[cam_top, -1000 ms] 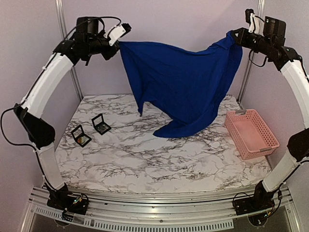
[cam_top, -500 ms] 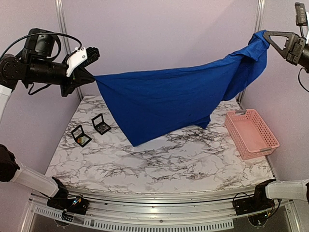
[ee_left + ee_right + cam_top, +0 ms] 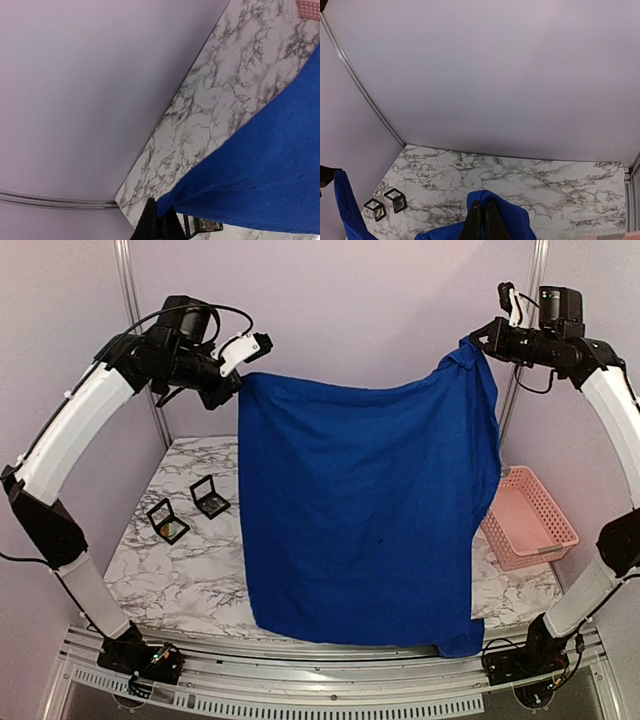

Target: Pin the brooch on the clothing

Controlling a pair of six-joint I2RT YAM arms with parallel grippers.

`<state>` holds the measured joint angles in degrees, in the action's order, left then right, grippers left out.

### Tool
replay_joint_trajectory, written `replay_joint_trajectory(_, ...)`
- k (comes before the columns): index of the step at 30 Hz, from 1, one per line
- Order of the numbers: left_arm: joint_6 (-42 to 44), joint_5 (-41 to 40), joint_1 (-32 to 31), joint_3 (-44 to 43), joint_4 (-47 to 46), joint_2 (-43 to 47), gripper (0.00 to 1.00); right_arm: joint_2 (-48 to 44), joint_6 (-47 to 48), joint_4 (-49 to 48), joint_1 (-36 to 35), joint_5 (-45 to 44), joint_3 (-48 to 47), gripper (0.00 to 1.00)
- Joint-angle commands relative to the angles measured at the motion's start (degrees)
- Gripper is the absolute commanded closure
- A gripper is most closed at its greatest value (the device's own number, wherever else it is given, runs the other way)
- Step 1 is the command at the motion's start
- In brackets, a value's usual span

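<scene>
The royal-blue T-shirt (image 3: 360,520) hangs like a curtain between my two raised grippers, its hem down at the table's front edge. Only plain blue cloth faces the top camera; the panda print is hidden. My left gripper (image 3: 240,375) is shut on the shirt's upper left corner, seen in the left wrist view (image 3: 160,220) with cloth (image 3: 270,170) between the fingers. My right gripper (image 3: 472,340) is shut on the upper right corner, also seen in the right wrist view (image 3: 483,217) pinching a blue fold (image 3: 512,215). Brooches lie in the open black boxes at the left.
Two small black square boxes (image 3: 167,520) (image 3: 209,497) lie open on the marble table (image 3: 190,580) at the left; they also show in the right wrist view (image 3: 375,208) (image 3: 395,199). A pink basket (image 3: 530,525) stands at the right edge, partly behind the shirt.
Both arms have swung inward from a wide spread. The shirt, stretched and bunched before, now hangs straight down as a flat sheet reaching the front edge.
</scene>
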<state>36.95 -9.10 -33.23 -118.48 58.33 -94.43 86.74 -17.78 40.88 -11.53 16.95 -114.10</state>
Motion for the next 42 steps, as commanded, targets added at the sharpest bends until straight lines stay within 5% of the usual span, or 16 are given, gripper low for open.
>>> replay_joint_trajectory(1, -0.61, -13.21, 3.08, -10.33, -19.77, -8.51, 0.98, 10.57, 6.39, -20.25, 1.16, -8.2, -11.43, 1.0)
replay_joint_trajectory(4, 2.21, -18.17, 4.5, -13.62, -31.76, -12.72, 0.98, 15.48, 8.54, -32.97, 1.47, -6.27, -13.03, 1.0)
replay_joint_trajectory(8, 3.88, -18.78, 5.31, -20.11, -36.63, -17.58, 0.98, 17.0, 9.7, -44.31, 1.77, -5.18, -14.54, 1.0)
replay_joint_trajectory(15, 4.26, -17.18, 5.74, -17.64, -37.79, -19.54, 0.98, 17.66, 13.16, -40.17, 1.77, -5.6, -16.64, 1.0)
replay_joint_trajectory(23, 2.0, -12.74, 5.92, 6.03, -34.27, -14.35, 0.98, 1.2, 6.97, -36.25, -0.32, 3.76, 26.1, 1.0)
replay_joint_trajectory(29, 2.48, -9.73, 5.29, 34.41, -31.64, -4.63, 0.98, -7.9, 0.26, -29.0, -12.14, 5.17, 52.16, 1.0)
replay_joint_trajectory(33, 0.44, -7.11, 5.08, 47.73, -29.73, 0.63, 0.98, -9.7, -13.19, -30.0, -19.46, 7.32, 66.97, 1.0)
replay_joint_trajectory(42, 0.5, -4.54, 4.05, 59.49, -18.8, 8.36, 0.98, -6.71, -27.28, -24.24, -33.01, 11.78, 74.2, 1.0)
